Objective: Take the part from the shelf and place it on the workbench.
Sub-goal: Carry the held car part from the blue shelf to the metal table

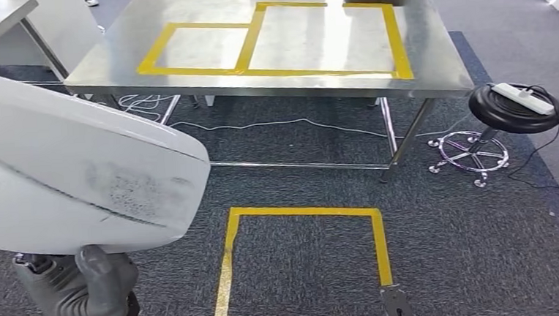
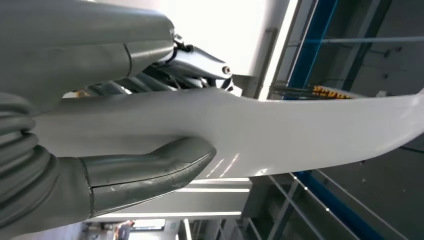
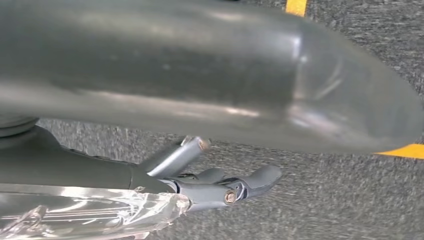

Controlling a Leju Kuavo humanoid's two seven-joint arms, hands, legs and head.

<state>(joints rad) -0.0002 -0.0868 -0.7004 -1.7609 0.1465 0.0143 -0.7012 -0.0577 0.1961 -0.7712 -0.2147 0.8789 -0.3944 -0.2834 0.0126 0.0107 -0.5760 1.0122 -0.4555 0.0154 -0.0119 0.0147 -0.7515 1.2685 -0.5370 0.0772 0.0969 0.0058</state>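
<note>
One white part (image 1: 65, 171), a broad curved panel, fills the left of the head view, its long axis running from the left edge toward the centre, its rounded end pointing right. The left hand (image 1: 79, 291) grips it from beneath; in the left wrist view the thumb (image 2: 150, 170) presses its pale surface. The right hand (image 3: 220, 187) hangs over grey carpet, fingers apart, holding nothing. One steel workbench (image 1: 439, 53) stands at upper centre, well apart from the part.

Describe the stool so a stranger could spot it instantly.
Start at the long stainless-steel workbench with yellow tape rectangles. Off its right end, on the grey carpet, stands a round black-seated stool with a chrome wheeled base. It alone carries a white power strip on its seat.
</note>
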